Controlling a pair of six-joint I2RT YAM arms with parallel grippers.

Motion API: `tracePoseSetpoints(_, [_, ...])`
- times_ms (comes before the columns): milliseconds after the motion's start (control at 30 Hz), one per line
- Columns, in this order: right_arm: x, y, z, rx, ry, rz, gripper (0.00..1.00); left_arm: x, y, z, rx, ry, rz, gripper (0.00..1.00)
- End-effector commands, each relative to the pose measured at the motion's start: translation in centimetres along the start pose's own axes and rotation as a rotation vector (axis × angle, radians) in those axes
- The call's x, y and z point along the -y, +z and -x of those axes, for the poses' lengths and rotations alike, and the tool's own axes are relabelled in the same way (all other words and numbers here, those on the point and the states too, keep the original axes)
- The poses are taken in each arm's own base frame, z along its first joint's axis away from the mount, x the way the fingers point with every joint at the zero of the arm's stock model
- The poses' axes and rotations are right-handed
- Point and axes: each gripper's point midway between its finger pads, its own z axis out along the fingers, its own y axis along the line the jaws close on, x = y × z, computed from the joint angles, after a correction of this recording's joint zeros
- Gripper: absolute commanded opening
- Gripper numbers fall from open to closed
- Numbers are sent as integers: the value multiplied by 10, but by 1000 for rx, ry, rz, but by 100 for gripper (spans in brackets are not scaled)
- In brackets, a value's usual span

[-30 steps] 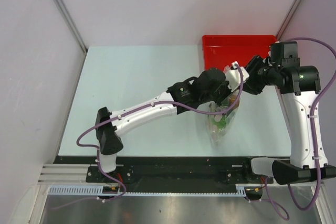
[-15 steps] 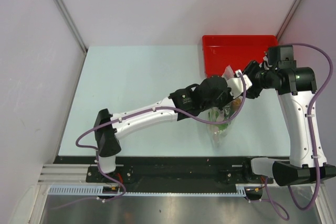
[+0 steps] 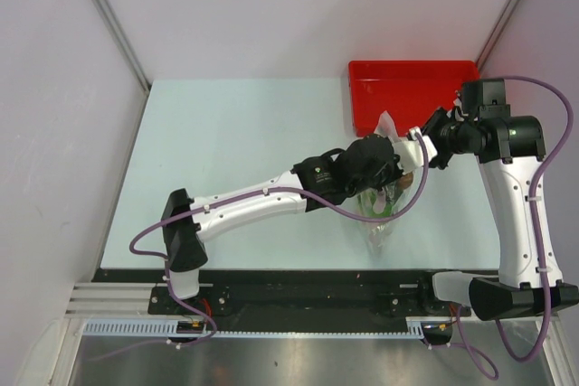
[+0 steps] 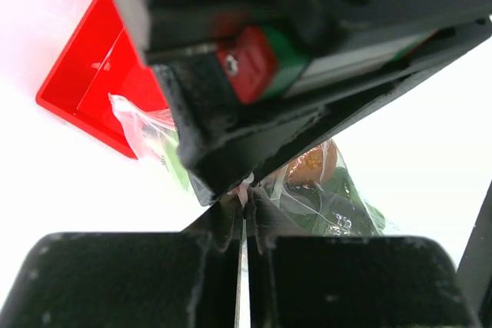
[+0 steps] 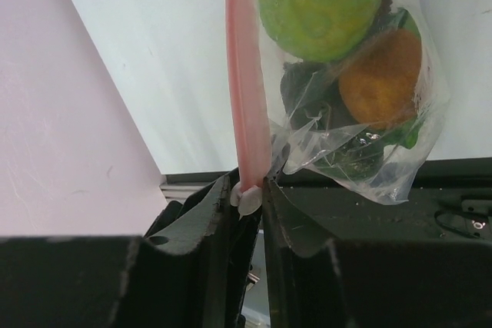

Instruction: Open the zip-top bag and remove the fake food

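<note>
Two round fruits [image 5: 320, 5], inside zip-top bag [image 5: 311, 142]

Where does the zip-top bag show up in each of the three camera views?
Top external: the zip-top bag is right of centre, where the two arms meet, nearer than the red tray.
Left wrist: centre to lower right, with the red tray at upper left.
Right wrist: upper right, its pink strip running up the middle.
Shared landmark: the orange-brown fruit inside it, clear in both wrist views.

A red rectangular tray [image 3: 398, 88] sits at the far right corner of the pale tabletop [image 3: 235, 160]. Pale walls [image 3: 271, 6] border the tabletop.
</note>
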Motion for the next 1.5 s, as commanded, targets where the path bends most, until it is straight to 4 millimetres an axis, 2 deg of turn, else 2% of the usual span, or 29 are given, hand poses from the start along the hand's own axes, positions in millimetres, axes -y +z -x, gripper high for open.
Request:
tracePoseSetpoints(0, [17, -13, -17, -62, 47, -76, 9, -7, -24, 36, 90, 24, -6, 0])
tracePoseSetpoints(100, [18, -11, -12, -54, 53, -76, 5, 1, -29, 44, 105, 3, -61, 0])
tracePoseSetpoints(300, [13, -5, -2, -15, 50, -46, 4, 20, -37, 60, 145, -42, -177, 0])
tracePoseSetpoints(433, [17, 0, 0, -2, 54, -50, 4, 26, -42, 66, 162, -88, -218, 0])
tracePoseSetpoints(567, [30, 1, 4, 27, 67, -88, 4, 22, -47, 68, 167, -110, -201, 0])
tracePoseSetpoints(667, [28, -1, 3, 28, 62, -67, 3, 18, -53, 69, 176, -122, -190, 0])
tracePoseSetpoints(700, [30, -3, 9, 51, 81, -70, 3, 19, -53, 68, 173, -137, -187, 0])
tracePoseSetpoints(900, [17, -10, -1, 16, 107, -5, 2, 20, -55, 68, 183, -184, -192, 0])
tracePoseSetpoints(1033, [38, -9, 3, 50, 109, -97, 2, 16, -62, 78, 212, -227, -187, 0])
tracePoseSetpoints(1200, [55, -11, 24, 125, 143, -130, 2, 2, -89, 89, 248, -247, -160, 0])
tracePoseSetpoints(1367, [57, -9, 30, 126, 158, -119, 1, -1, -107, 79, 246, -256, -151, 0])
tracePoseSetpoints(1467, [63, -6, 33, 130, 163, -142, 1, 2, -113, 66, 237, -280, -160, 0])
